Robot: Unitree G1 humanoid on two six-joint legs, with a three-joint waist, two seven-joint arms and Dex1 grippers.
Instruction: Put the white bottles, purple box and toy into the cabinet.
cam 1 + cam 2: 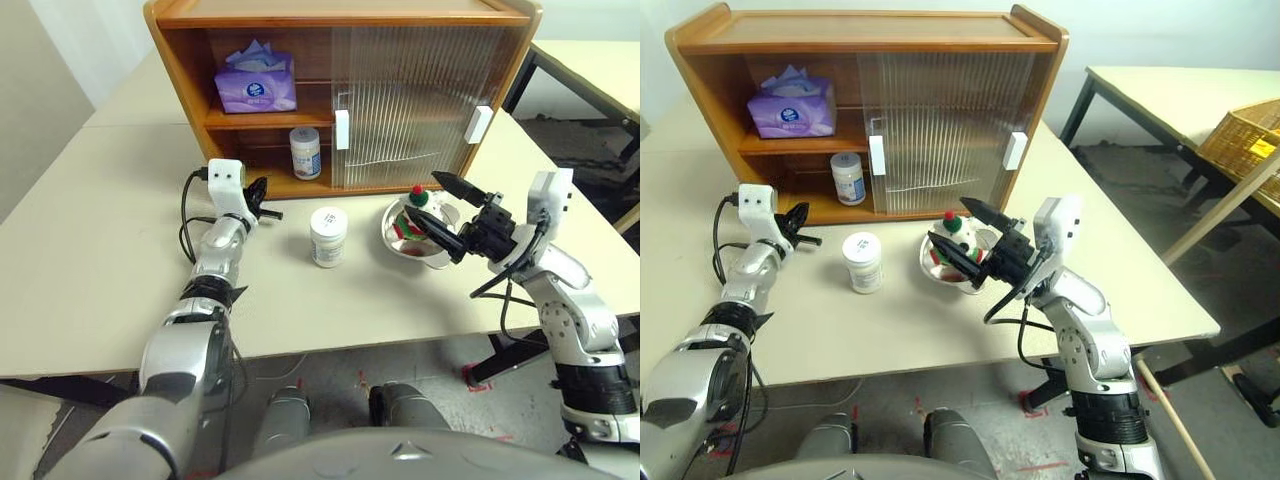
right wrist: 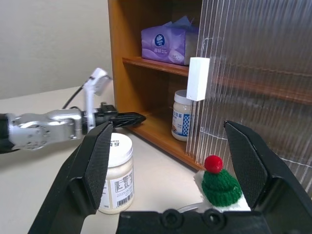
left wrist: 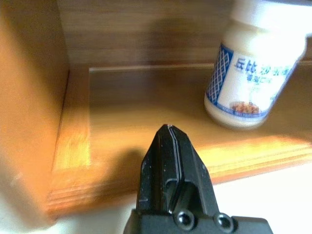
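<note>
The wooden cabinet (image 1: 340, 18) stands at the back of the table with its left half open. The purple box (image 1: 255, 82) lies on its upper shelf. One white bottle (image 1: 305, 153) stands on the lower shelf, and another white bottle (image 1: 328, 236) stands on the table in front. The toy (image 1: 412, 215), in a green knitted hat with a red pompom, sits in a steel bowl. My left gripper (image 1: 272, 213) is shut and empty, level, just outside the lower shelf to the left of the shelved bottle (image 3: 253, 73). My right gripper (image 2: 168, 126) is open, its fingers either side of the toy (image 2: 219, 187), not touching it.
The ribbed sliding door (image 1: 410, 100) with white handles (image 1: 342, 129) covers the cabinet's right half. The steel bowl (image 1: 428, 245) sits on the table (image 1: 100, 260) right of the loose bottle. A second table (image 1: 1180, 90) and a wicker basket (image 1: 1245, 140) stand to the right.
</note>
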